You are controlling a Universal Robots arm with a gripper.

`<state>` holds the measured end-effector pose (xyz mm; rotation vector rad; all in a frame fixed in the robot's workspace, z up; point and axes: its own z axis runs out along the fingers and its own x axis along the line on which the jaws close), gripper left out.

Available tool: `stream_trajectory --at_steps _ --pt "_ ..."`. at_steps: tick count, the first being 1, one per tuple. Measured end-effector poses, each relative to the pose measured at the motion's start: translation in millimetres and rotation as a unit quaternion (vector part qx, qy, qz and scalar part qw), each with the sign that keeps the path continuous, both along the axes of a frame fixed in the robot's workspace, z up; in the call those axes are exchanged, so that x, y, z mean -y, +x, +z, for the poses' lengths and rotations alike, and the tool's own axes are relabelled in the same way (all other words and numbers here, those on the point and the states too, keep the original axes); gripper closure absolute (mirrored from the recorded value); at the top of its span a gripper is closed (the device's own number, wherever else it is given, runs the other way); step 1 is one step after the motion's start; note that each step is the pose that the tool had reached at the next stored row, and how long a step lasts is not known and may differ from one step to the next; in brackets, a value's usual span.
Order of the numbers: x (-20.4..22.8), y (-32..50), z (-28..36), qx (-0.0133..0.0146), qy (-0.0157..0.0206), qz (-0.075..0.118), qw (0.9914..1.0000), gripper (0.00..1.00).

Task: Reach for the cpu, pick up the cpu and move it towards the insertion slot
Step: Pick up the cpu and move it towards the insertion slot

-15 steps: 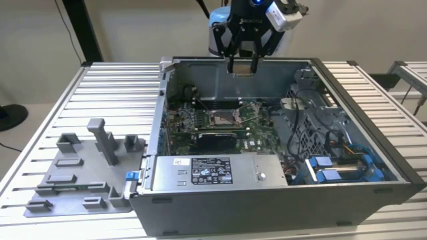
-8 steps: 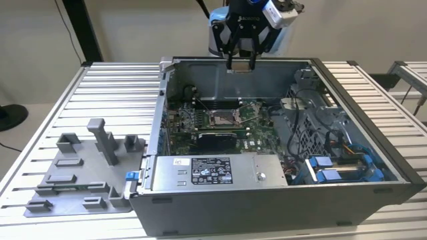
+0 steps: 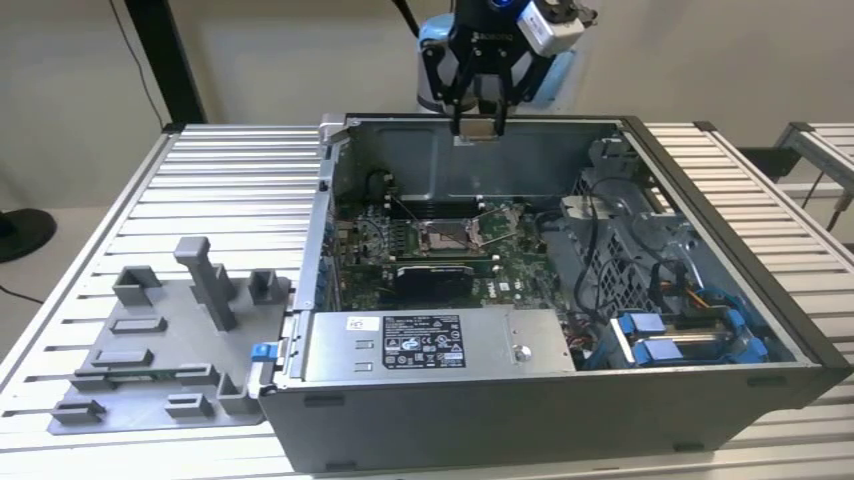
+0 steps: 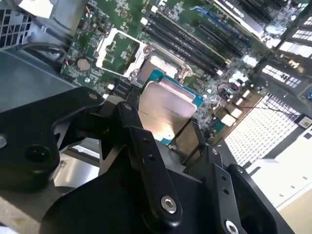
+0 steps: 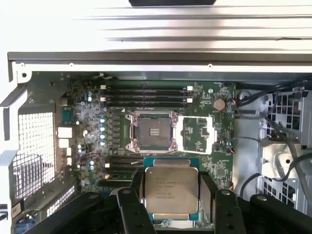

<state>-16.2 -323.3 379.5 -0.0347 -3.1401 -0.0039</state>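
Tool: my tool [image 5: 170, 195] is closed on the cpu [image 5: 171, 191], one finger on each of two opposite edges, the silvery top facing the first wrist view.

Cpu: it is off the desk [image 3: 227, 190] and in my grip, held high over the board inside the open computer case [image 3: 747, 380]; in the exterior view my tool [image 3: 479, 128] hangs in front of the far wall's rim.

Slot: the insertion slot [image 5: 150, 130] is on the green board [image 5: 92, 122] on the case floor, its metal frame swung open beside it [image 5: 197, 134] and its dark centre bare.

Relation: the slot lies below my tool; in the first wrist view the chip's edges run roughly parallel to the slot's frame, so I judge little turning is needed.

Progress: reach and pick-up look done; the carry is under way, chip well apart from the slot.

Room: the air over the board is open; the memory banks [image 5: 146, 92] lie on two sides of the slot, cables and the drive cage [image 3: 667, 330] on another, the far wall beyond the slot.

Tray: the grey fixture tray [image 3: 160, 330] sits near the desk's front corner, outside the case.
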Motion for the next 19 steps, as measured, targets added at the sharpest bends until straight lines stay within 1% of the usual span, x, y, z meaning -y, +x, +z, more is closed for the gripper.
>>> stream_trajectory --at_steps 5,7,9,11,19 --pt "-13.6 -0.2 -1.9 0.0000 0.0000 -0.001 1.00000 1.00" --pt "-18.2 -0.4 -2.3 0.0000 0.0000 -0.001 1.00000 1.00" --pt "-21.5 -0.8 -2.6 0.0000 0.0000 -0.001 1.00000 1.00" --pt "-22.6 -1.7 -2.7 0.0000 -0.0001 -0.002 1.00000 1.00" --pt "-22.8 -2.6 -2.7 0.0000 0.0000 -0.002 1.00000 1.00"
